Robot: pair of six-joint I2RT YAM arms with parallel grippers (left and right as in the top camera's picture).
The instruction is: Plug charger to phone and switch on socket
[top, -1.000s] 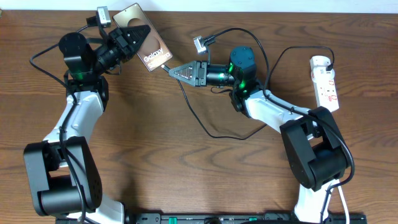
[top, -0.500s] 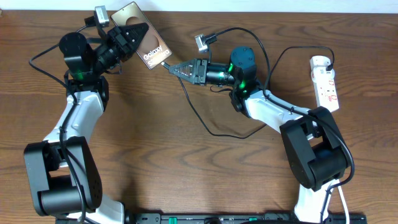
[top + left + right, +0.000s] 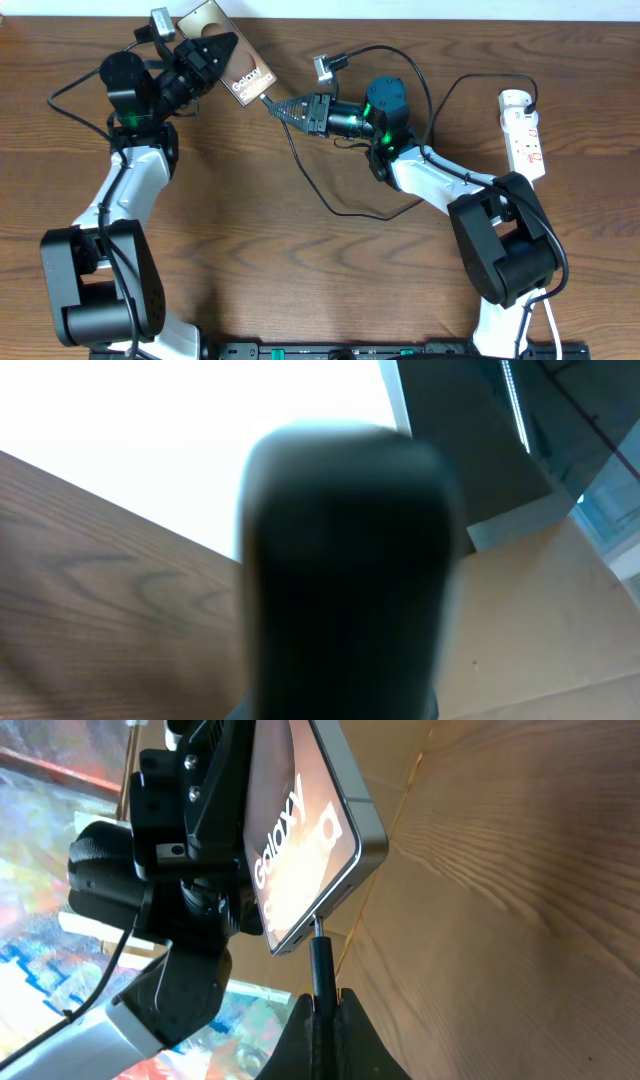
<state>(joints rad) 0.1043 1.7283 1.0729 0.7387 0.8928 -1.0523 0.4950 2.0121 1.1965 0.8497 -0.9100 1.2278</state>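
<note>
A: What has been changed over the last second?

B: On the table (image 3: pixel 300 290) little has been disturbed. The phone (image 3: pixel 250 80) is clamped at its upper part by the left gripper (image 3: pixel 222 45) and held clear of the wood near the table's far edge, to the left. It has been drawn slightly away. The right gripper (image 3: pixel 278 106) has been brought after it, its fingers closed on the charger (image 3: pixel 355 215) just behind the connector (image 3: pixel 320 955). The charger's slack has been dragged a little along with it.

A: What is meant by that for the task?

B: The insertion is judged to be under way. In the right wrist view the connector is lined up with the phone's lower edge and is touching it at the port. The socket (image 3: pixel 525 135) lies at the far right, well apart from both grippers. It looks untouched, so the switching is taken as not yet done.

A: What cannot be made out?

B: Whether the tip is fully seated cannot be told; a thin sliver of metal is seen between connector and phone. The left wrist view is filled by a blurred dark shape, so that grip is not confirmed there. The socket's switch state is too small to be read.
</note>
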